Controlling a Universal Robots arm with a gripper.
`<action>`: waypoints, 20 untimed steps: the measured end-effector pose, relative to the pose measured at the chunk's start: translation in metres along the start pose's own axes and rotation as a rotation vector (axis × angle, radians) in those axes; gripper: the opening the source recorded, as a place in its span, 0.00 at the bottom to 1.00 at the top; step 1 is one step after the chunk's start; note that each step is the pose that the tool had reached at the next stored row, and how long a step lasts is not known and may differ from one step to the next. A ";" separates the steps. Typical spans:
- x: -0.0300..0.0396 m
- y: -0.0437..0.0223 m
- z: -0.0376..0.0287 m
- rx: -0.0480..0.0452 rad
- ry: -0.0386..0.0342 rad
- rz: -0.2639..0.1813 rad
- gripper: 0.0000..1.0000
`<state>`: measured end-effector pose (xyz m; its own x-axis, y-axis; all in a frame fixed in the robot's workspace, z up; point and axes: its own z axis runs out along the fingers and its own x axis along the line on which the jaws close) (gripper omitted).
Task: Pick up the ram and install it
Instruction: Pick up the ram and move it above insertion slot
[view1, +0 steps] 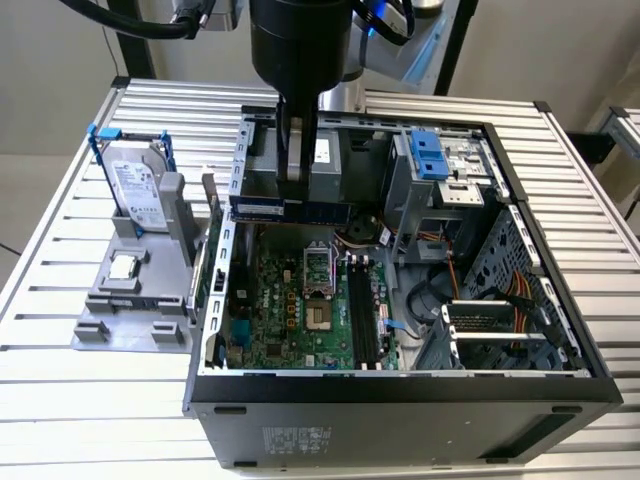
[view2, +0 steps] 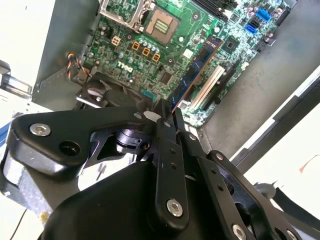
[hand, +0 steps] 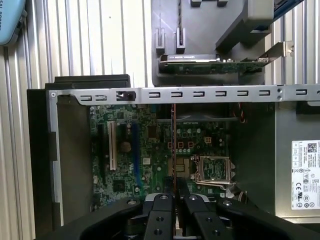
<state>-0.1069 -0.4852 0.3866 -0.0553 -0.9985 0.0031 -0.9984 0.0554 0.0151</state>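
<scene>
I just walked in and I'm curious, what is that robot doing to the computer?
The robot arm's gripper is shut on the ram and holds it over the green motherboard of the open computer case. The ram is not in a slot yet. A hard drive stands on a grey holder beside the case.

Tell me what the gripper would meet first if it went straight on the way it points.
Probably the motherboard beside the processor socket, with the ram clamped in the gripper touching first. The first wrist view shows the ram over that area; depth is unclear.
</scene>
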 end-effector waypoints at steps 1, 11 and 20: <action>0.0000 -0.0007 0.0000 0.0000 0.0000 0.000 0.00; -0.0004 -0.0077 -0.0001 0.0000 0.0000 0.000 0.00; -0.0008 -0.0143 -0.0002 0.0000 0.0000 0.000 0.00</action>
<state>-0.0926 -0.4852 0.3866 -0.0553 -0.9985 0.0030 -0.9984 0.0553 0.0150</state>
